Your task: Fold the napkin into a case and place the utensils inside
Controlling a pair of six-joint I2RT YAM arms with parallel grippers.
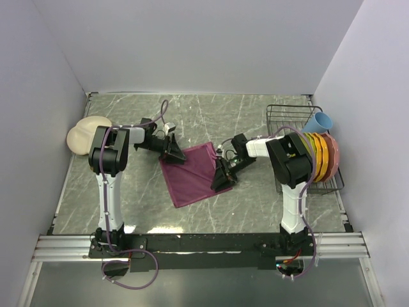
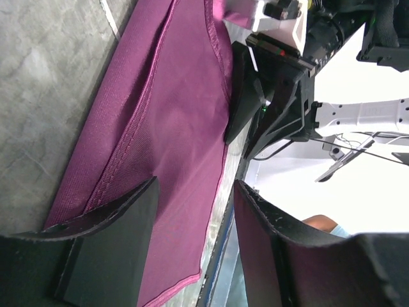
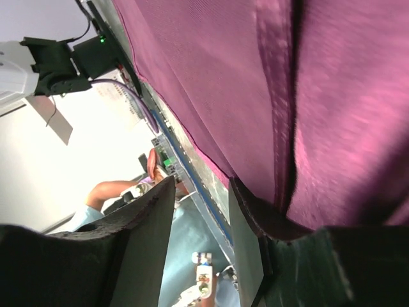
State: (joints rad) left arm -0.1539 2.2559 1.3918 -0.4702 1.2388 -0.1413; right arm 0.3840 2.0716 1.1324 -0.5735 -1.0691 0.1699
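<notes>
The maroon napkin [image 1: 192,174] lies spread on the grey table between both arms; a raised hem or fold line runs along it [image 2: 137,128]. My left gripper [image 1: 174,153] is at its upper-left edge, open [image 2: 195,185], one finger over the cloth and the napkin's edge running through the gap. My right gripper [image 1: 223,176] is at the napkin's right edge, open [image 3: 203,185], nothing between its fingers. There the cloth [image 3: 255,96] rests against the back of one finger. The utensils are out of view.
A cream divided plate [image 1: 82,135] sits at the far left by the wall. A wire dish rack [image 1: 291,118] at the right holds coloured plates [image 1: 323,157] and a blue cup [image 1: 321,120]. The table's front rail [image 1: 192,243] runs under the arm bases.
</notes>
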